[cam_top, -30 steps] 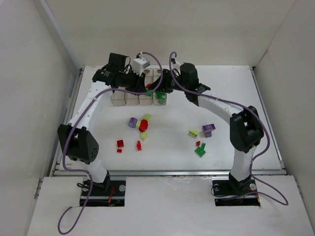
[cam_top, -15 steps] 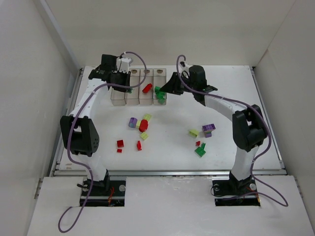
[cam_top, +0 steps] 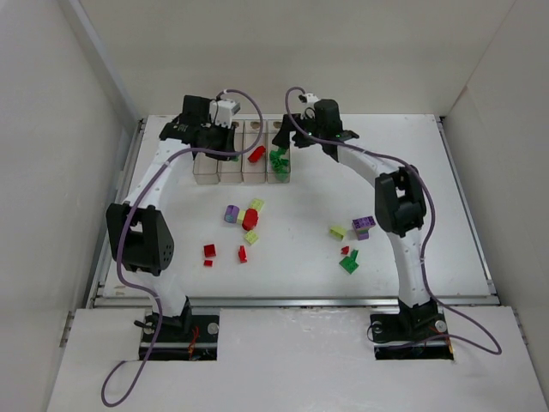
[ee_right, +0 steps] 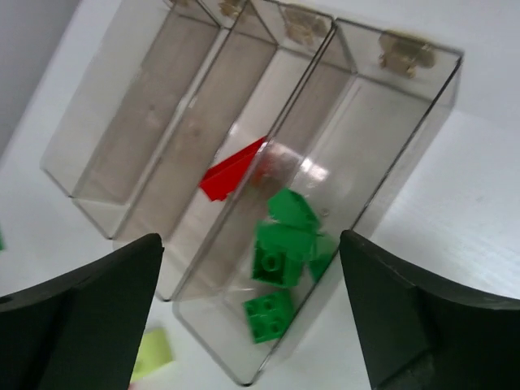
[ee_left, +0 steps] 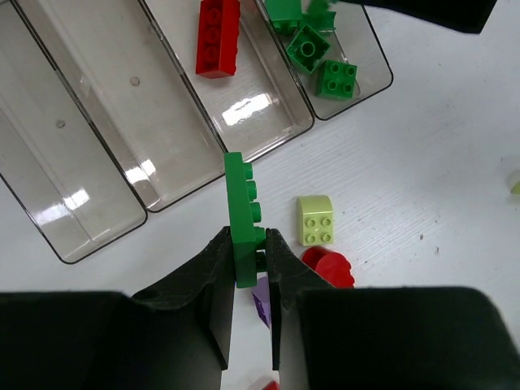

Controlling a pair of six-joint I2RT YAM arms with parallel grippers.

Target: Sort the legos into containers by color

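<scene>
The left gripper [ee_left: 246, 248] is clamped hard on the lower end of a flat green brick [ee_left: 236, 191]. The brick stands on edge and sticks well past the fingertips, over the containers. It is closest to the empty bin beside the one that holds a red brick [ee_left: 218, 36]. The right gripper [ee_right: 250, 244] is spread wide with nothing between its fingers. It hangs directly over the end bin of the containers, where the green bricks [ee_right: 275, 264] lie. That is the likeliest trouble: the held brick probably belongs in that same end bin, so the left arm may have to reach into space the right arm fills, and the two could knock together. With so little of the brick pinched, a bump or quick swing might pivot it or shake it loose. Released early, it could land beside the red brick, or among loose pieces such as the pale yellow-green brick [ee_left: 315, 219] just off the containers.
</scene>
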